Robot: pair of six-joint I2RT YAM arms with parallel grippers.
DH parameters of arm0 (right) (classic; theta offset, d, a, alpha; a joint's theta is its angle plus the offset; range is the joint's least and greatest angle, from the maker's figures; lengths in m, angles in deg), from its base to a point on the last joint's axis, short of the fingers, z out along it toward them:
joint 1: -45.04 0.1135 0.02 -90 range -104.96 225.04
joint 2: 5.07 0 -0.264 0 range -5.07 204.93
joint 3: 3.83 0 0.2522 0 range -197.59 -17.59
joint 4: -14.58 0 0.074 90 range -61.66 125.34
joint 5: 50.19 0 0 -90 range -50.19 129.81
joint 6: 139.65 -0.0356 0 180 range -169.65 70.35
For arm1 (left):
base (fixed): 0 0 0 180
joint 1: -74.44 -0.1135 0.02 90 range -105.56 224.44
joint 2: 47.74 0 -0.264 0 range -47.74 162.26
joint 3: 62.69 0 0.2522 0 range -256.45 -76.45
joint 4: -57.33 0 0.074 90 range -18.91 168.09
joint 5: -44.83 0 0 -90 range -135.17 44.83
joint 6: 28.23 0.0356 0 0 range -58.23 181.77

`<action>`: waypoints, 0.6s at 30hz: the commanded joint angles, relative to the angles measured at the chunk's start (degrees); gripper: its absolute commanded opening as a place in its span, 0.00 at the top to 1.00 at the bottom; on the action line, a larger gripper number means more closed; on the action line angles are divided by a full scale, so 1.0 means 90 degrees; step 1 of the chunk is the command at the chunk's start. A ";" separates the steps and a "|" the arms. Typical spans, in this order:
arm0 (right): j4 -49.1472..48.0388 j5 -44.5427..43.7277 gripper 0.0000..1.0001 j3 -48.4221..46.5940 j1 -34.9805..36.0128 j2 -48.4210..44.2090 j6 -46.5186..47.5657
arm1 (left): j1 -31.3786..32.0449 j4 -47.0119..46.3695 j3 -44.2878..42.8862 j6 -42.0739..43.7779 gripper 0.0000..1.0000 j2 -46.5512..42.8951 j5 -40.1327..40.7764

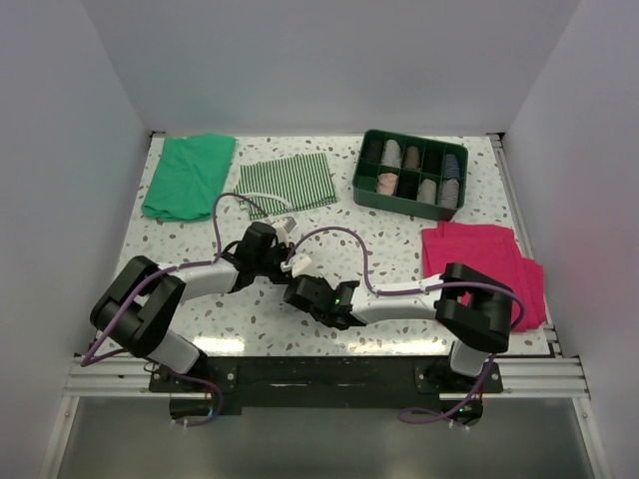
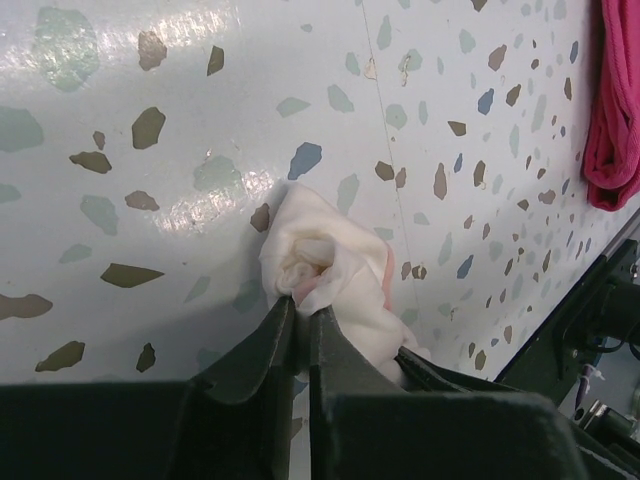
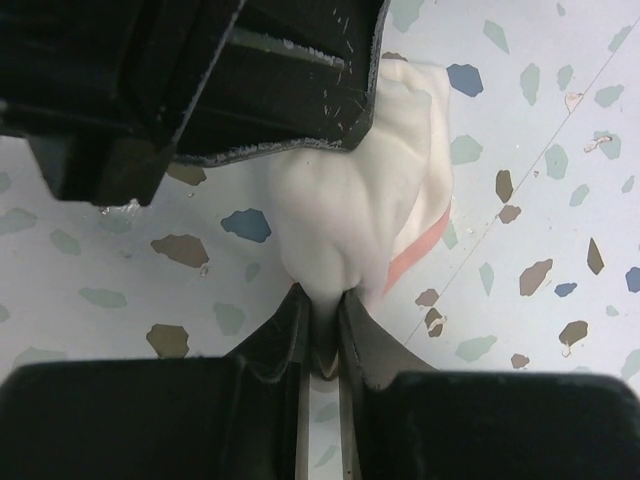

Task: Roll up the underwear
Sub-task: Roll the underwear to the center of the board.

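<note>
Now: underwear (image 2: 330,250) is bunched into a small pale roll with a pink edge showing. It sits low over the tabletop (image 1: 399,244), about midway between the left and right edges and nearer the near edge; whether it touches the tabletop cannot be told. Left hand (image 2: 303,305) is clamped on one end, fabric pinched between near-closed fingers. Right hand (image 3: 320,305) is clamped on the opposite end in the same way. The roll spans between both hands. Magenta cloth (image 1: 479,259) lies well apart, by the right edge.
</note>
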 commanded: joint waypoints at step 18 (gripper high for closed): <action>-0.1661 0.3317 0.95 0.1518 -0.1392 -0.1122 -0.1446 | -0.0354 0.0480 -0.0156 0.0267 0.47 -0.1326 0.0541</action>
